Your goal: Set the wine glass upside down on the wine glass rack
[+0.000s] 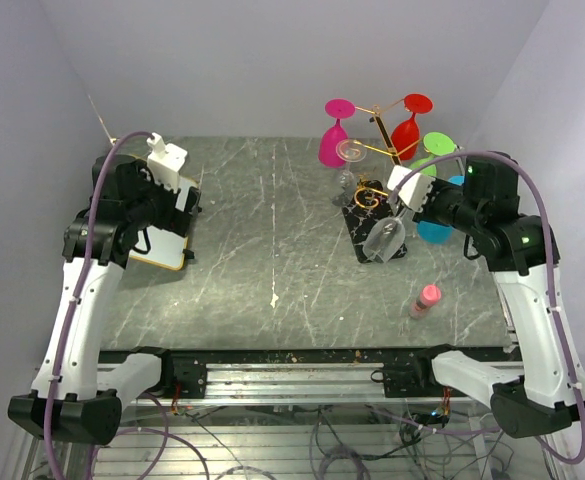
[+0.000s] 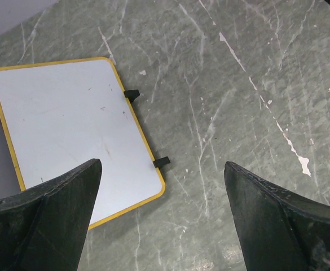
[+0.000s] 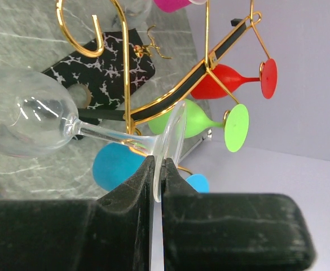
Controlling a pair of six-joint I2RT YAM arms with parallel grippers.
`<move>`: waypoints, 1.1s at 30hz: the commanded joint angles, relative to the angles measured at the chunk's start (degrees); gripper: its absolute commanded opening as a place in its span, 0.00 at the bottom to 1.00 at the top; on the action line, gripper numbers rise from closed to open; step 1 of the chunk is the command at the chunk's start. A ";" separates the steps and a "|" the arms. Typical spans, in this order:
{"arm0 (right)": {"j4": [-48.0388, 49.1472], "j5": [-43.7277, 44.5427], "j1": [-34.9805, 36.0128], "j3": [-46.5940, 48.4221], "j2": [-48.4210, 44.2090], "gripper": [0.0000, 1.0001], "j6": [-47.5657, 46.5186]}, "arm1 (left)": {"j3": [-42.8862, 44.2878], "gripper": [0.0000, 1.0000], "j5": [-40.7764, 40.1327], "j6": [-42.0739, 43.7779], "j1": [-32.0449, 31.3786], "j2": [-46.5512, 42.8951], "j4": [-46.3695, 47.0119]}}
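Note:
My right gripper (image 3: 160,167) is shut on the round foot of a clear wine glass (image 3: 29,113), pinching its rim. The glass points bowl down and left, above the rack's black marbled base (image 3: 105,68); in the top view the glass (image 1: 384,240) hangs just in front of the gold wire rack (image 1: 372,195). Red (image 3: 232,76), green (image 3: 201,121) and blue (image 3: 117,166) glasses hang upside down on the rack's arms, and a pink one (image 1: 333,143) and another clear one (image 1: 350,152) too. My left gripper (image 2: 162,169) is open and empty above the table, far left.
A white board with a yellow rim (image 2: 69,130) lies under my left gripper, also in the top view (image 1: 167,245). A small pink-capped bottle (image 1: 426,299) stands on the table near the right arm. The back and side walls stand close to the rack.

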 commanded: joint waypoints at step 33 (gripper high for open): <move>23.93 19.21 19.02 -12.47 3.77 0.00 -4.42 | 1.32 1.00 8.27 -5.66 0.93 -1.35 4.01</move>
